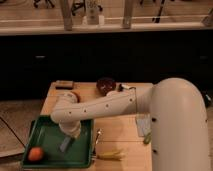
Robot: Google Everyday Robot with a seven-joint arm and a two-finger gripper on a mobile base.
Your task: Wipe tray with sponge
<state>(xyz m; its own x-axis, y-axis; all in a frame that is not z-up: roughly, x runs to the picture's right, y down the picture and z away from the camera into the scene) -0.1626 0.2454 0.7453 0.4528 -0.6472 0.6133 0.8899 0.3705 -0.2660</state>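
Note:
The large green tray (50, 135) lies at the front left of the wooden table. My gripper (70, 136) reaches down into the tray from the right, at the end of the white arm. It is shut on the pale blue-grey sponge (66, 145), which is tilted with its lower end against the tray floor near the middle. An orange fruit (35, 154) sits in the tray's front left corner. The arm's wrist hides the fingers.
A dark brownish flat block (64, 84) lies at the table's back left and a dark bowl (106, 86) at the back middle. A banana (111, 155) and a silver utensil (97, 136) lie just right of the tray. A small green item (147, 139) lies by my base.

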